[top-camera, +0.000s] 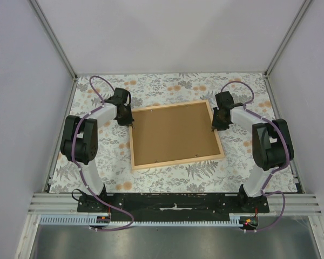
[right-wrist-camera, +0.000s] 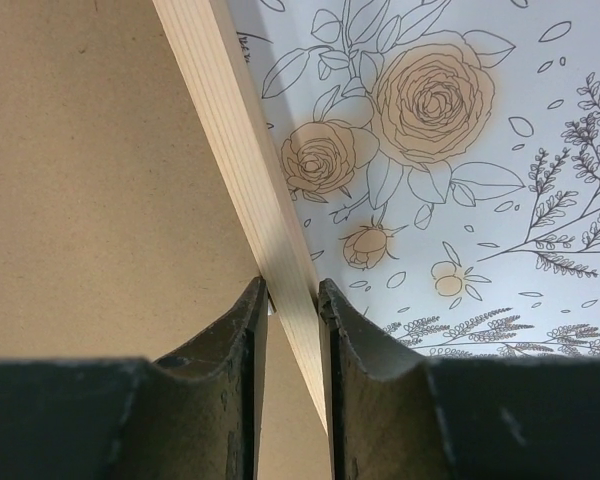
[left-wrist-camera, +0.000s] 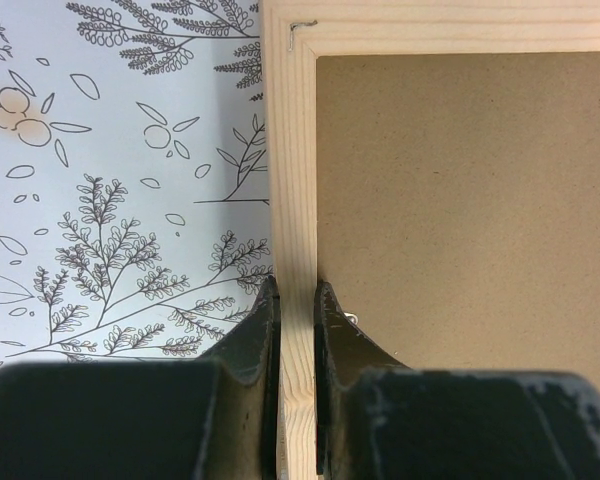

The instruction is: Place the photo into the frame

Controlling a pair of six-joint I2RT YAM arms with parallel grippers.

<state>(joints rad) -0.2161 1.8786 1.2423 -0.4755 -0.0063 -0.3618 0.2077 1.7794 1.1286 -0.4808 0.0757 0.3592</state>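
Gripping at both short ends: the frame [top-camera: 178, 161] lies flat, back side up, in the middle of the floral counter [top-camera: 167, 181], brown backing board [top-camera: 173, 132] filling its opening.

- Long axis runs left to right across the counter, a little skewed, right end farther from the bases.
- Left pincer [left-wrist-camera: 295, 292] clamped on the left short rail, one finger outside on the cloth side, one inside over the board.
- Right pincer [right-wrist-camera: 292, 290] straddles the right short rail. The rail crosses the gap on a slant, and both fingertips look pressed to the wood. Grip judged made, though not square to the rail.
- Each rail sits directly under its own arm, with neither arm reaching across.
- Photo: not seen in any view. It may be under the board or off the counter; cannot tell.

Judgement: with the two ends held, the next move is probably a release of both. The slanted right grip could slip.
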